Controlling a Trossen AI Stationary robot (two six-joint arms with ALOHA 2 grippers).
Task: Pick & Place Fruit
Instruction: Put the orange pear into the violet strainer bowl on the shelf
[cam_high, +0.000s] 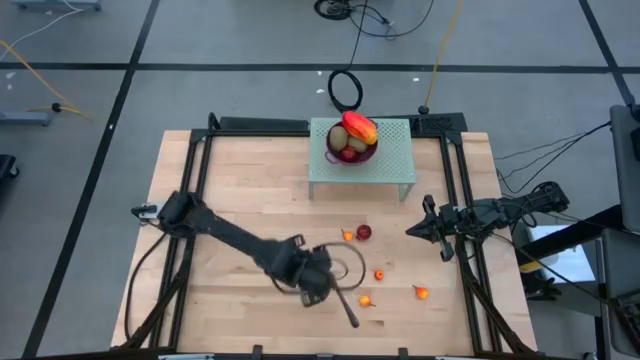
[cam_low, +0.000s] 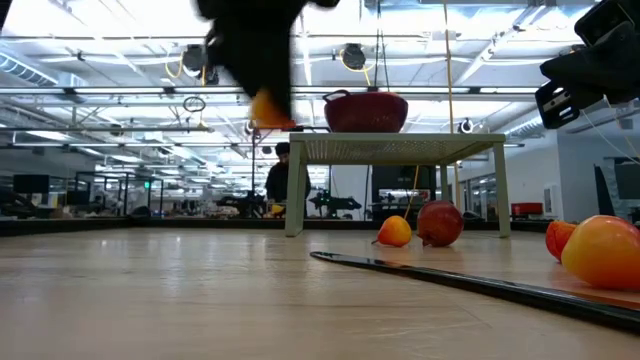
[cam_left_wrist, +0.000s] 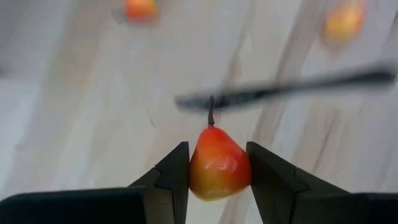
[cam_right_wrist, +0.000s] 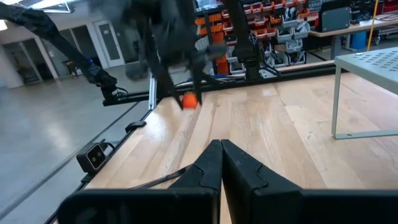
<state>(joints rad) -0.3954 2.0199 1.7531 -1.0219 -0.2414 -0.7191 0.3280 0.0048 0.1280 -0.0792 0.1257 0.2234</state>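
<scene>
We see a small orange-red fruit (cam_left_wrist: 219, 167) clamped between the left gripper (cam_left_wrist: 217, 171) jaws, above the tabletop (cam_high: 240, 180); right gripper (cam_right_wrist: 221, 163) jaws closed, empty.

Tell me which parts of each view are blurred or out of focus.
Left wrist view: the small orange-red fruit between the left gripper fingers is sharp, while the knife and the fruits behind it are smeared. Low view: the left arm at the top is a dark blur. Right wrist view: the left arm is motion-blurred; the shut right gripper is crisp.
</scene>
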